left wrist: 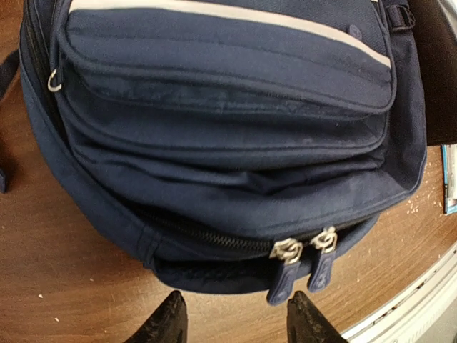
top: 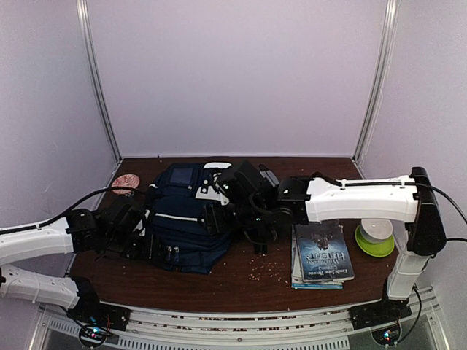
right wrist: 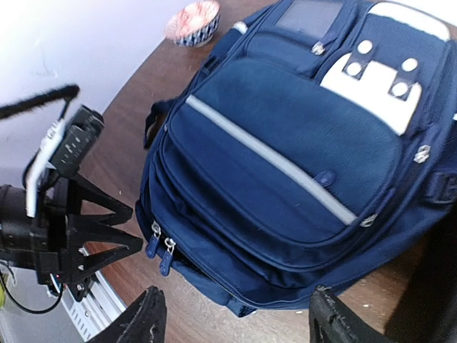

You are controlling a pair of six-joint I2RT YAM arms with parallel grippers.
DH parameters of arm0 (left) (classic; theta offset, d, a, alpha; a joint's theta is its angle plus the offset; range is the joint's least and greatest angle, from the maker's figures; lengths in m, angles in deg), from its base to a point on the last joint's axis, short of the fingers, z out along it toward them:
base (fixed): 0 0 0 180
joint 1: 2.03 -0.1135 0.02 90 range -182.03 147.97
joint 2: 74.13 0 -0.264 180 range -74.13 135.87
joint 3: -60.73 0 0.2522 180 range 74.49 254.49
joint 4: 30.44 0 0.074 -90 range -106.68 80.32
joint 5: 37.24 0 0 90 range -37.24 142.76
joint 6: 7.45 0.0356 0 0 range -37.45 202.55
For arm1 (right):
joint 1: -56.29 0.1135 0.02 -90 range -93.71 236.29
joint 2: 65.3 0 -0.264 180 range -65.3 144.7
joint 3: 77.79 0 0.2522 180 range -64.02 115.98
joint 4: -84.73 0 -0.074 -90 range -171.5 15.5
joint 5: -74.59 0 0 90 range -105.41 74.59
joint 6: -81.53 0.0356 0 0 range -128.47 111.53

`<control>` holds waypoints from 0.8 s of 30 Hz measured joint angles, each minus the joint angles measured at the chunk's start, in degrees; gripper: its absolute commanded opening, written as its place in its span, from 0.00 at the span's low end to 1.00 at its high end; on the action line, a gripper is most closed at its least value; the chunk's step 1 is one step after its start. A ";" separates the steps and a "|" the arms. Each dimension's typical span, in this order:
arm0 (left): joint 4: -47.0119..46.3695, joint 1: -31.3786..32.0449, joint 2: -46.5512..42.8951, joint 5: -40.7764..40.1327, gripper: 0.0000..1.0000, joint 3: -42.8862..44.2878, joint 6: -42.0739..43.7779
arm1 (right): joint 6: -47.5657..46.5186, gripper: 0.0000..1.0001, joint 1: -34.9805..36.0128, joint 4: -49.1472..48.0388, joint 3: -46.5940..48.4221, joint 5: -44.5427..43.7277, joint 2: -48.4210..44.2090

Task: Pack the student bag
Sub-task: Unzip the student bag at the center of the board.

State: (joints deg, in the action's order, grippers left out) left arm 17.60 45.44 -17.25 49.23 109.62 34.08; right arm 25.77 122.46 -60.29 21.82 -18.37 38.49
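Softly padded fabric student bag (top: 184, 224), metal zippers (left wrist: 287, 250)

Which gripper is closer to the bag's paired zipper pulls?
Left. The left gripper sits just before the zipper pulls; the right gripper faces the bag from farther off.

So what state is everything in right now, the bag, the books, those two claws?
student bag: lying flat, front up, zips look shut
left gripper: open, empty, just short of the zip pulls
right gripper: open, empty, above the bag
books: closed, stacked beside the bag
small bowl: upright
green plate: upright, white round object on it
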 measured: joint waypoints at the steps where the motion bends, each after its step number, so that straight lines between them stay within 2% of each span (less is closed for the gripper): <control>1: 0.02 0.02 -0.72 0.17 0.82 -0.61 -0.11 | 0.11 0.67 0.22 -0.44 0.17 0.79 1.14; 6: -1.88 0.02 -3.02 2.32 0.81 -3.02 -0.48 | 0.70 0.67 0.33 -0.28 0.17 3.10 6.03; 16: -7.91 0.02 1.57 6.29 0.79 -3.19 0.00 | 0.61 0.66 0.33 -0.66 0.17 5.99 6.67; 21: -9.01 0.02 3.72 6.34 0.73 -2.91 0.37 | 0.59 0.65 0.33 -1.53 0.15 7.78 6.67; 24: -9.49 0.02 4.37 6.32 0.65 -2.91 0.46 | 0.66 0.64 0.33 -2.51 -0.07 9.03 6.67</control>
State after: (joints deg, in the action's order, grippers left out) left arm 8.12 45.46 -12.88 55.54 106.72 34.54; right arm 26.43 122.79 -62.81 21.75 -9.34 45.16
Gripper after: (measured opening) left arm 0.718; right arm 0.644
